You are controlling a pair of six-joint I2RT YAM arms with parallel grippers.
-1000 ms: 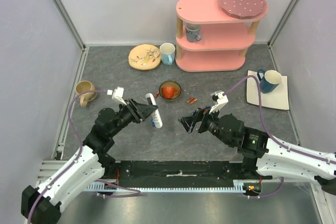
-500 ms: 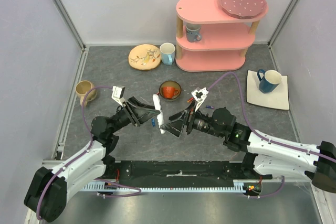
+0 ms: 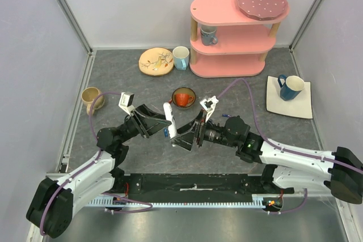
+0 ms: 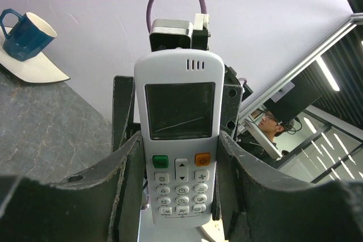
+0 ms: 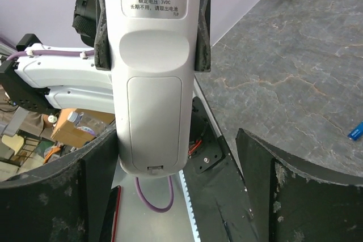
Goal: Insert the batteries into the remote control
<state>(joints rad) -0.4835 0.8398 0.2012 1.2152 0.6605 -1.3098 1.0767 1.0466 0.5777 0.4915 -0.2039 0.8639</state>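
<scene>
Left claw [image 4: 180,143] clamps the white remote control [image 4: 178,77] by its sides, above the worktop [image 3: 238,89], at 7 o'clock from the red bowl [image 3: 175,97]. It has a dark screen [image 4: 180,109], green and orange buttons, and a closed rear battery cover [image 5: 153,120]. Right claw [image 5: 177,140] gapes wide, flanking its lower end.

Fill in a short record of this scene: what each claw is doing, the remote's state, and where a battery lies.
Left claw: shut on the remote control, held off the table
Right claw: open, straddling the remote's lower back
Battery cover: in place, closed
Blue battery: lying on the table
</scene>
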